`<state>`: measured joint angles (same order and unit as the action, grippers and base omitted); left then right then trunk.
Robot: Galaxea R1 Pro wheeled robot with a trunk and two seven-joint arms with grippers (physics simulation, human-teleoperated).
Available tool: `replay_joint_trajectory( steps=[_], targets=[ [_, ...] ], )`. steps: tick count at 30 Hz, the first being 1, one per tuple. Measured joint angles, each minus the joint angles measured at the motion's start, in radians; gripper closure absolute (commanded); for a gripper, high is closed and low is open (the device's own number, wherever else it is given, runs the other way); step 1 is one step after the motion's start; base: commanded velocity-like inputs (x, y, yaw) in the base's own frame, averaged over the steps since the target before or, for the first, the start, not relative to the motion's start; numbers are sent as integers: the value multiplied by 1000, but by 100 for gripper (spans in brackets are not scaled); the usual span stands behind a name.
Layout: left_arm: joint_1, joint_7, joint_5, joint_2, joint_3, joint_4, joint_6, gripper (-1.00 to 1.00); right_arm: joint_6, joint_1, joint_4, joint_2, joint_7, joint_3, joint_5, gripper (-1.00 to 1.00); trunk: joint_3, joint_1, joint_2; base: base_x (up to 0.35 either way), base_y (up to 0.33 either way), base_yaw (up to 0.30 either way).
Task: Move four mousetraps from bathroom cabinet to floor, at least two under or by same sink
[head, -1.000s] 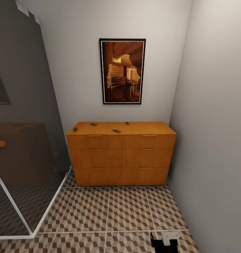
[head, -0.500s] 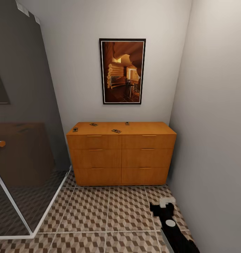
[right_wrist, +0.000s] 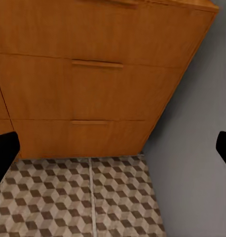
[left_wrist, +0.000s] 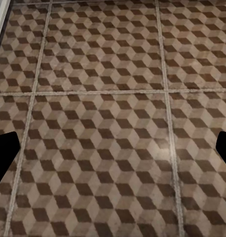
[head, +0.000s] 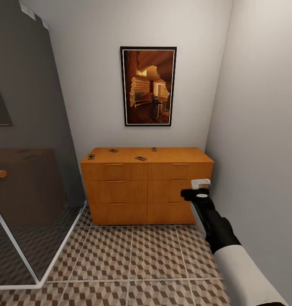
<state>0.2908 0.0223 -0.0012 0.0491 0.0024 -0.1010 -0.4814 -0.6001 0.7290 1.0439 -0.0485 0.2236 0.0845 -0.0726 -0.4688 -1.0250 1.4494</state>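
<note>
Mousetraps, four of them, lie on the flat top of the cabinet (head: pixel 146 191): one at the left edge (head: pixel 91 157), one further back left of centre (head: pixel 114 150), one near the front at the middle (head: pixel 141 158), one at the back (head: pixel 154 149). All are well apart from each other, too small to make out wire or red mark. Cabinet stands against the back wall under a framed picture (head: pixel 148 86), its right end near the side wall (head: pixel 260 140); all six drawers look shut. A glass shower screen (head: pixel 26 170) stands at left. The tiled floor (head: pixel 133 259) is cube-patterned.

Right gripper (head: pixel 198 189) is raised in front of the right drawer column, below the cabinet top, touching nothing. In the right wrist view its dark fingertips (right_wrist: pixel 4 155) sit at opposite edges, spread wide, nothing between them, facing the drawer fronts (right_wrist: pixel 93 94) and the floor corner.

Left gripper (left_wrist: pixel 113 153) points down at the floor tiles (left_wrist: pixel 103 98), fingertips (left_wrist: pixel 3 155) wide apart, probably well above the floor, holding nothing.
</note>
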Motion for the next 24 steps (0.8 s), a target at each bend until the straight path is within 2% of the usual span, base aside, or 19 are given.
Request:
replay_joint_trajectory(
  steps=[2,3,5,6,11,13,14,18,24],
  targets=[
    [0,0,0,0,0,0,0,-100,-40,53,-2,0,0,0,0,-100,0,0,0,0,0,0],
    [0,0,0,0,0,0,0,-100,-78,104,-7,-1,0,0,-1,-100,0,0,0,0,0,0],
    [0,0,0,0,0,-1,0,-100,-113,160,-16,-1,0,0,1,-100,0,0,0,0,0,0],
    [0,0,0,0,0,-1,0,-100,-143,207,-33,-1,0,0,0,-100,0,0,0,0,0,0],
    [0,0,0,0,0,-1,0,-100,-195,314,-105,-4,0,0,2,-100,0,0,0,0,0,0],
    [0,0,0,0,0,-1,0,-100,-211,375,-169,-15,0,0,3,-100,0,0,0,0,0,0],
    [0,0,0,0,0,-1,0,-100,-217,406,-216,-29,0,0,4,-100,0,0,0,0,0,0],
    [0,0,0,0,0,-1,0,-100,-220,421,-245,-44,-1,0,3,-100,0,0,0,1,0,0],
    [0,0,0,0,0,-1,0,-100,-219,427,-264,-50,-2,0,3,-100,0,0,0,88,54,0]
  ],
)
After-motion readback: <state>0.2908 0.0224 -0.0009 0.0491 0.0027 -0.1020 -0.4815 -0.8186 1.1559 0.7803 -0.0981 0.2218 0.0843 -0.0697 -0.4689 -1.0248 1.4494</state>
